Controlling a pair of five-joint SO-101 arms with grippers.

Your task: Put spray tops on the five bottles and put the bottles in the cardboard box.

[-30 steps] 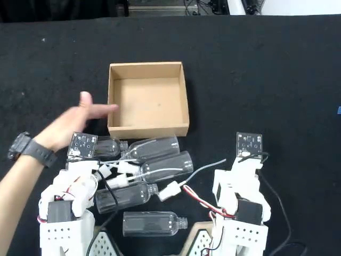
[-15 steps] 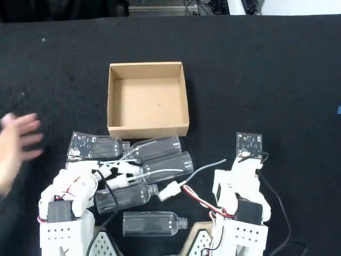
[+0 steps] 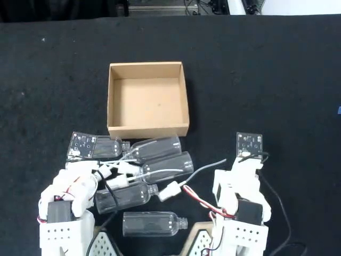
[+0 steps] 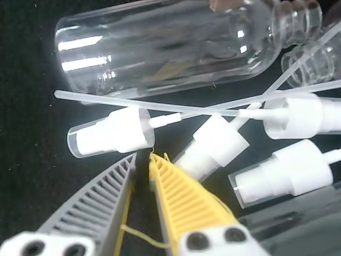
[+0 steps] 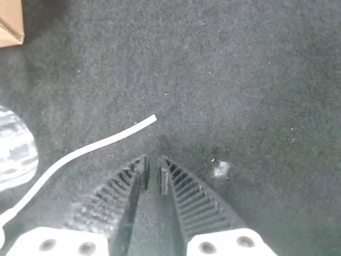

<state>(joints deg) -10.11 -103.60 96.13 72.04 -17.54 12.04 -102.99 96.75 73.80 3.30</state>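
Five clear bottles (image 3: pixel 160 166) lie on their sides in a loose pile on the black table (image 3: pixel 277 80), just in front of the cardboard box (image 3: pixel 148 130) and between it and the two arm bases. One bottle lies apart, nearest the bases, neck bare. White spray tops (image 3: pixel 118 181) are scattered loose among the pile, tubes trailing. The left wrist view shows several off any bottle, beside a bottle with bare threads. None looks seated for sure; the middle of the pile is too tangled to tell.

The box is empty and upright. By this judgement the task is at the very start: no top fitted, no bottle boxed, all five still to do.

The left gripper (image 4: pixel 143 158) sits right over the tops, jaws fully shut, holding nothing. The right gripper (image 5: pixel 153 160) is over bare table, jaws fully closed and empty, with one dip tube (image 5: pixel 96 142) just ahead.
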